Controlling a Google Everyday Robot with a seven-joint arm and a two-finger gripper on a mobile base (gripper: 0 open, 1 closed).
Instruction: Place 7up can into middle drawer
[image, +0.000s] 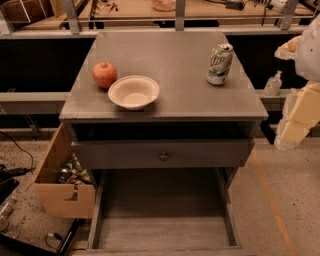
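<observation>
Speckled floor with an orange line surrounds a grey wooden cabinet. On its top a red apple sits just beside a shallow white bowl. A tan cardboard box of jumbled items leans at the cabinet's left. The wide grey plank-floored middle drawer stands pulled out. The white and green 7up can stands upright at the top's right rear, apart from the pale gripper at the right edge. The gripper is spread wide open.
</observation>
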